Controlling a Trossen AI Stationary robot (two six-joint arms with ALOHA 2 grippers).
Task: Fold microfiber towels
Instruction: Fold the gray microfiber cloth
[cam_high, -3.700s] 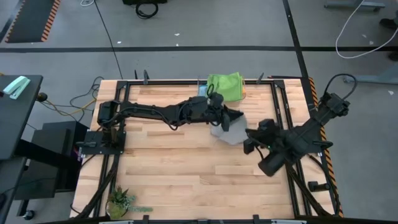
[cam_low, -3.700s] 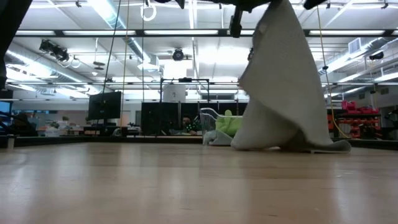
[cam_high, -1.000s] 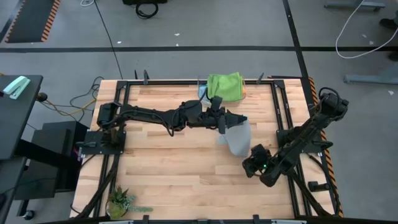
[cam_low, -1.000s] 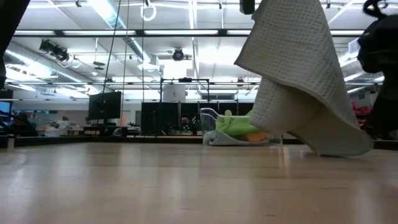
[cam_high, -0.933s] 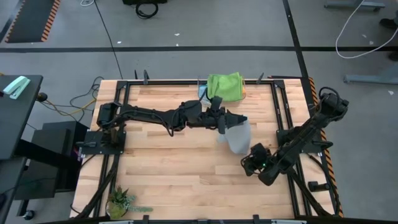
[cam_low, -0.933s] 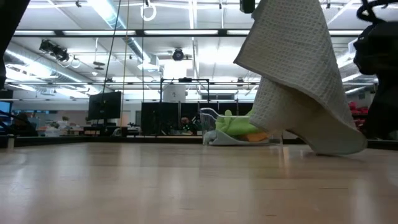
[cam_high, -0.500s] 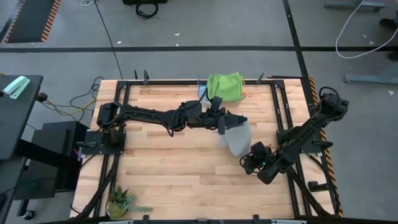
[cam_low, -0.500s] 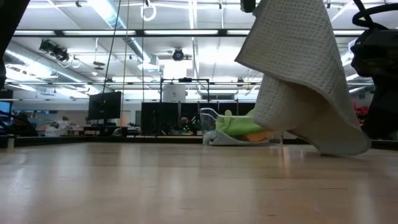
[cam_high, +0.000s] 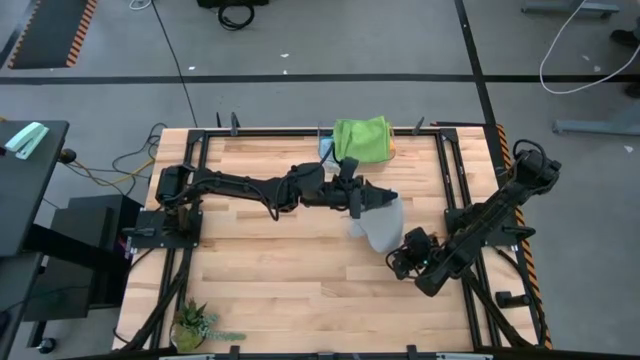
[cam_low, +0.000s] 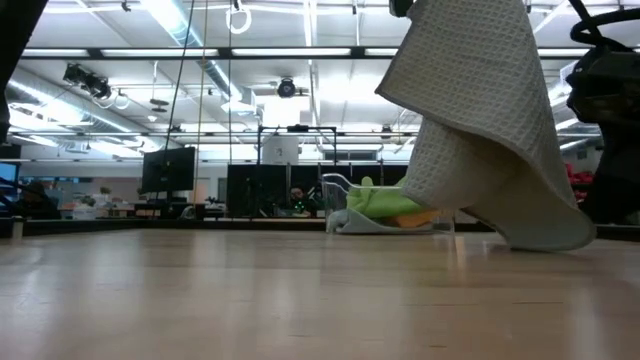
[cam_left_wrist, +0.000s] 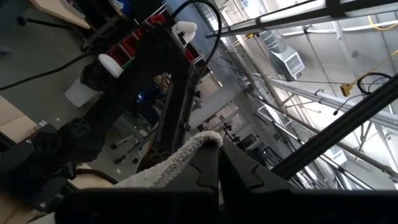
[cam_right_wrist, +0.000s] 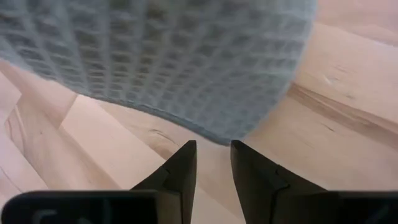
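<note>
A light grey towel (cam_high: 381, 226) is held up off the table (cam_high: 260, 270) by the left gripper (cam_high: 385, 193), whose fingers (cam_left_wrist: 208, 167) are pressed together on the cloth's top edge; in the low view the cloth (cam_low: 480, 120) hangs in a draped cone with its lowest folds touching or nearly touching the wood, right of the table's centre. The right gripper (cam_high: 396, 262) is brought in low from the right edge, just beside the hanging hem, and its fingers (cam_right_wrist: 180, 171) are seen spread with a gap between them directly below the bottom edge of the waffle-weave cloth (cam_right_wrist: 180, 62); nothing is pinched by them yet. The step in hand is judged to be the securing of a second corner so that the grey towel can be stretched flat before folding. For the next move, the free lower corner would need to be caught between the spread fingers and then drawn away from the left gripper, so that the cloth is opened out rather than bunched. At the table's far edge a pile (cam_high: 362, 139) is left: one bright green towel (cam_low: 385, 203) on top, a sliver of one orange towel (cam_low: 425, 217) under it, and one light blue edge (cam_high: 325, 146) at its side. Four towels are counted in all, one of each colour, and one potted plant (cam_high: 193, 325) stands at the near left corner.
</note>
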